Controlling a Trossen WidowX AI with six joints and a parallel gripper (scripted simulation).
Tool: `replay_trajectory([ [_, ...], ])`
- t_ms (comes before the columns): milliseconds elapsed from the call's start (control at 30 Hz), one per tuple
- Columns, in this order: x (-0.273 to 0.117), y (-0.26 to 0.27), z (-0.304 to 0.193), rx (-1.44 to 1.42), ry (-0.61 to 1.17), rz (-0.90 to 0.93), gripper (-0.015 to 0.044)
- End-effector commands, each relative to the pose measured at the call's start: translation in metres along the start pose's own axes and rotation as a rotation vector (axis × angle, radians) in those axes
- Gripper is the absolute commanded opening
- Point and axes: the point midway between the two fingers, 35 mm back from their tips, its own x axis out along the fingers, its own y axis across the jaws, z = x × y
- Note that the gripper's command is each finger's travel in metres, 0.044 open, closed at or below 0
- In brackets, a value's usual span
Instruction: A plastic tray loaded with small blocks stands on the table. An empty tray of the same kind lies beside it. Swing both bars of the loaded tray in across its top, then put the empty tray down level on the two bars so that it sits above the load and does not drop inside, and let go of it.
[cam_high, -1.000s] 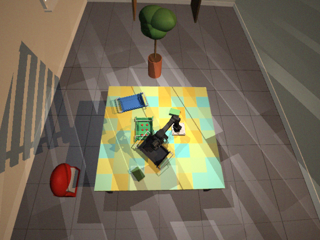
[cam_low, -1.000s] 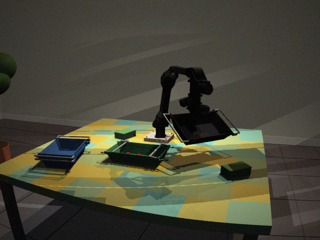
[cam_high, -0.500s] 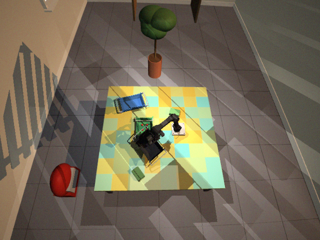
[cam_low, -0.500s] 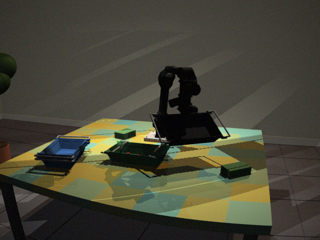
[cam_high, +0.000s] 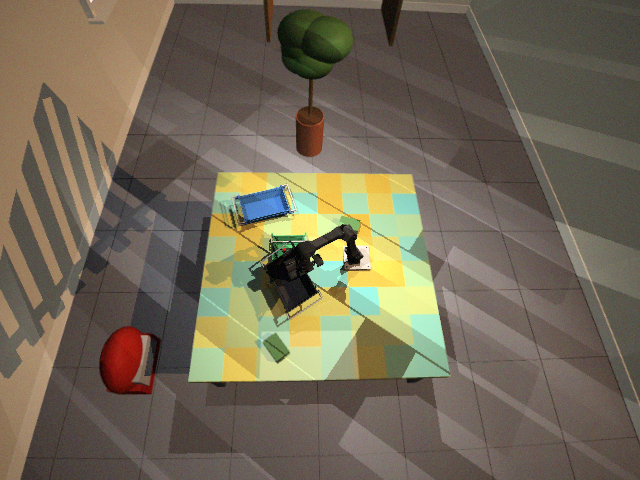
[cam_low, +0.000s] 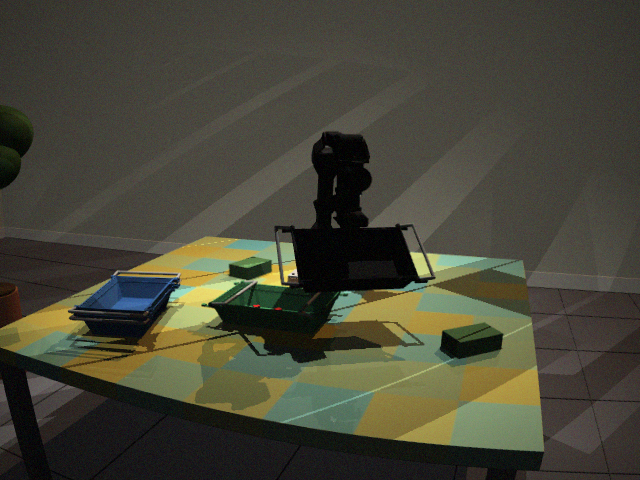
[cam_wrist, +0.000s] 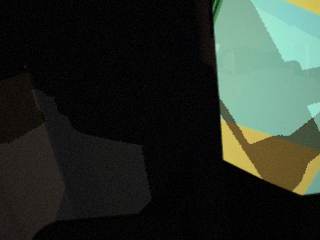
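The loaded green tray (cam_high: 275, 253) (cam_low: 253, 319) stands on the table, partly hidden by the arm and the black tray in the top view. Red blocks (cam_low: 278, 308) show inside. Its wire bars (cam_low: 241, 292) lie inward across its top near both ends. My gripper (cam_high: 298, 275) (cam_low: 352, 226) is shut on the long rim of the empty black tray (cam_high: 295, 295) (cam_low: 309, 258). The black tray hangs in the air, tilted with its inside towards the exterior view, above and partly beside one end of the green tray. Its own bars stick out at its ends. The fingertips are too dark to make out.
A blue tray (cam_high: 264, 205) (cam_low: 138, 301) with wire bars stands near the table's far left corner in the top view. One green block (cam_high: 276, 347) (cam_low: 471, 339) lies near the front edge there, another (cam_high: 349, 223) (cam_low: 250, 267) near the arm's white base (cam_high: 364, 264).
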Motion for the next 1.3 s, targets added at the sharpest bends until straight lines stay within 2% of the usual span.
replay_trajectory([
  [0, -0.005, 0.001, 0.013, 0.033, 0.006, 0.025, 0.0000],
  [1267, -0.006, -0.034, 0.151, 0.430, -0.001, 0.026, 0.0000],
])
